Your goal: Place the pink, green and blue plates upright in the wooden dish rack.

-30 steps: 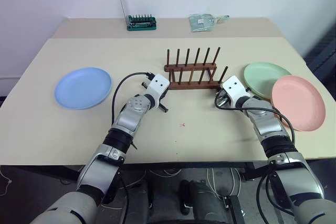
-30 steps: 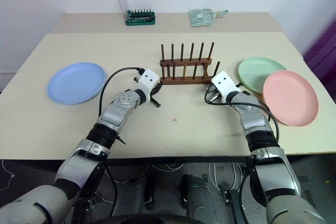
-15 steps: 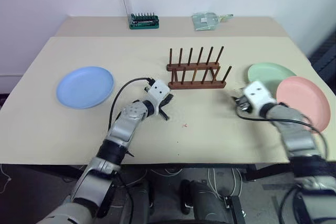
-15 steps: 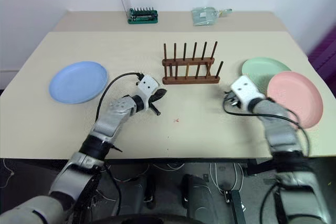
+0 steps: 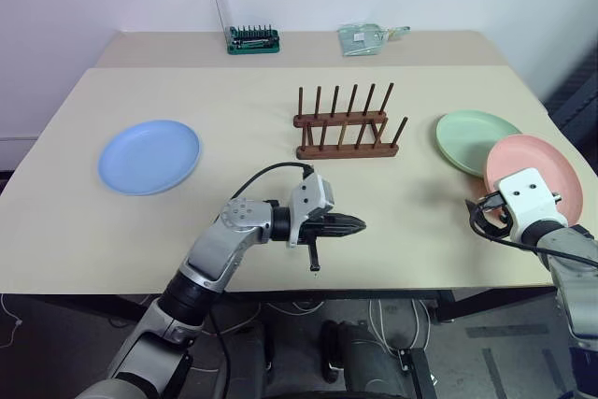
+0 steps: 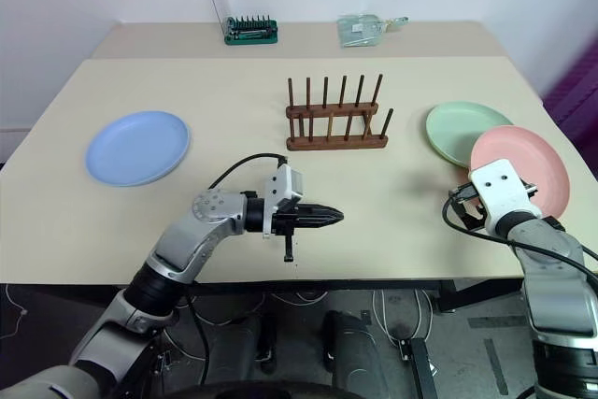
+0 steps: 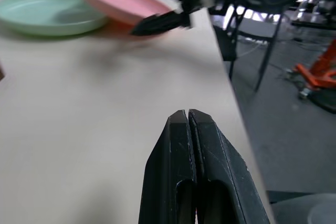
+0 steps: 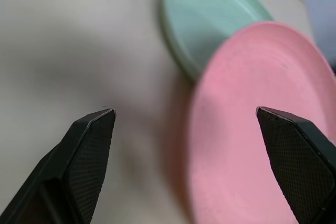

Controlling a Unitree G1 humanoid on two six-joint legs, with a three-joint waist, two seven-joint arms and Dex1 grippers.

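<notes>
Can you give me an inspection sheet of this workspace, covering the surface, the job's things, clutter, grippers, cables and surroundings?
Surface: beige table, with a second one butted behind it.
Job's things: wooden dish rack holds no plates. Blue plate lies flat at the left. Pink plate overlaps the green plate at the right.
Clutter: green tool holder and a clear packet on the far table.
Grippers: left gripper shut, holding nothing, pointing right. Right gripper open, aimed at the pink plate's near rim.
Cables: black cable loops over the left wrist; another at the right wrist.
Surroundings: white wall behind; chair legs beyond the table edge.
</notes>
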